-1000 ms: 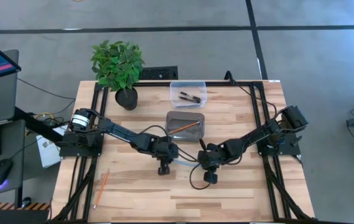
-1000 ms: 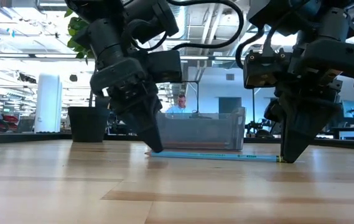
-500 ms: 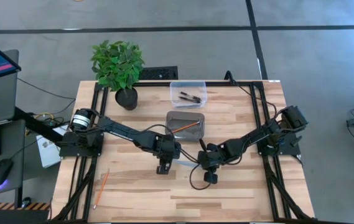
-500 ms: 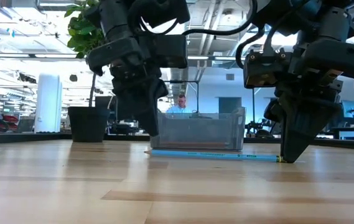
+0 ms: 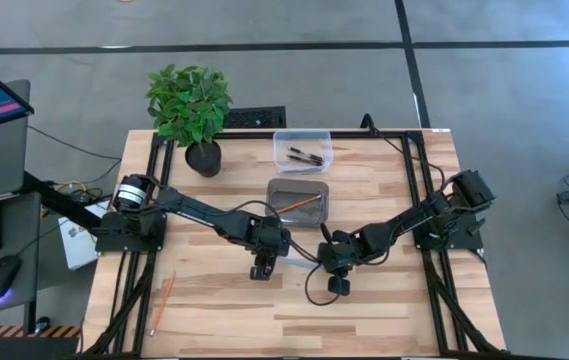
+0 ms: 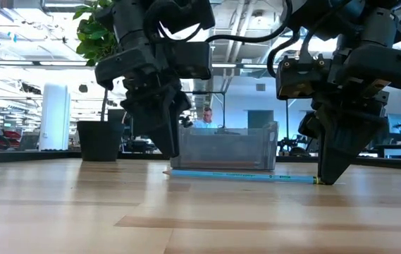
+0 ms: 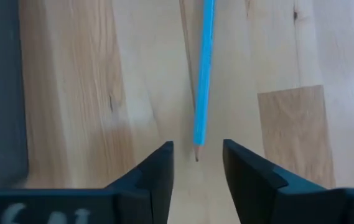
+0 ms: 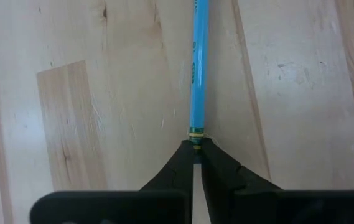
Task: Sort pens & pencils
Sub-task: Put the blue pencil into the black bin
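Blue pencil [image 6: 239, 176] lies flat mid-table, near the grey tray [image 5: 297, 200]; its eraser end is pinched by the closed right gripper [image 8: 196, 149]; the parted left gripper [image 7: 196, 163] straddles its tip, ungripped, probably for regrasping.

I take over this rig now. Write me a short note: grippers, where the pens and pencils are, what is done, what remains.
Left gripper: open, above the blue pencil's tip.
Right gripper: shut on the blue pencil's other end, on the table.
Done: pens in the clear bin; one orange pencil in the grey tray.
Left: blue pencil; second orange pencil, near the left front corner.
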`<state>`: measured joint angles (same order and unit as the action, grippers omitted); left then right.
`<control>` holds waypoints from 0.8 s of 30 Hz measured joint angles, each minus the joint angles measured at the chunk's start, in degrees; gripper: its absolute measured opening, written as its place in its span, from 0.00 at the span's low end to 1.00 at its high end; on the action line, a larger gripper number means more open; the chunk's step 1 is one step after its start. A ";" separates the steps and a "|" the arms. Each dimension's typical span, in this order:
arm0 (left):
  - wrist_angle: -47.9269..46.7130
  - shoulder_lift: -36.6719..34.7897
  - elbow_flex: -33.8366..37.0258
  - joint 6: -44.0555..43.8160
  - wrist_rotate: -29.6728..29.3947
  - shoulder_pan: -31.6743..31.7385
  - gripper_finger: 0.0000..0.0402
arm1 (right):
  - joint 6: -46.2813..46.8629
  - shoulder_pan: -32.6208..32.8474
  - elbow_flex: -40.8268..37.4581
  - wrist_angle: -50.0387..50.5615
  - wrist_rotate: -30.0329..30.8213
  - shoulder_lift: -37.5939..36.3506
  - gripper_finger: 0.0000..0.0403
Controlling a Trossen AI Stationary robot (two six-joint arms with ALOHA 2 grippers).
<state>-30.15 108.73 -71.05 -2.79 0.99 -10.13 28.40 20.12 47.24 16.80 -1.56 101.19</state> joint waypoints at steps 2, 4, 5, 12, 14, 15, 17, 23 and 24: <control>0.31 0.06 0.00 0.76 -0.23 0.00 0.33 | 0.00 0.00 0.00 -0.06 0.06 0.00 0.10; 0.80 0.54 -0.04 0.74 -0.38 0.10 0.33 | -0.02 0.02 0.00 -0.15 0.11 0.00 0.10; 0.66 0.71 -0.04 0.75 -0.40 0.15 0.33 | -0.02 0.01 0.00 -0.17 0.10 0.00 0.10; 1.81 3.58 -0.03 0.60 0.17 0.15 0.33 | -0.07 0.00 0.00 -0.24 0.08 0.00 0.10; 2.06 4.30 -0.14 0.63 0.24 0.15 0.33 | -0.13 0.00 0.00 -0.33 0.09 0.00 0.10; 2.27 5.11 -0.45 0.51 0.14 0.15 0.33 | -0.13 0.00 0.00 -0.32 0.09 0.00 0.10; 2.35 5.74 -0.65 0.13 0.08 0.15 0.33 | -0.26 0.00 0.00 -0.41 0.05 0.00 0.10; 2.67 6.40 -0.61 0.26 -0.09 0.17 0.26 | -0.39 0.00 0.00 -0.44 0.05 0.00 0.10; 2.67 6.43 -0.61 0.64 -0.22 0.17 0.24 | -0.39 0.00 0.00 -0.44 0.06 0.00 0.10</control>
<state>-27.49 115.15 -71.66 -2.16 0.78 -9.96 28.01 20.12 47.24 16.36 -1.50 101.19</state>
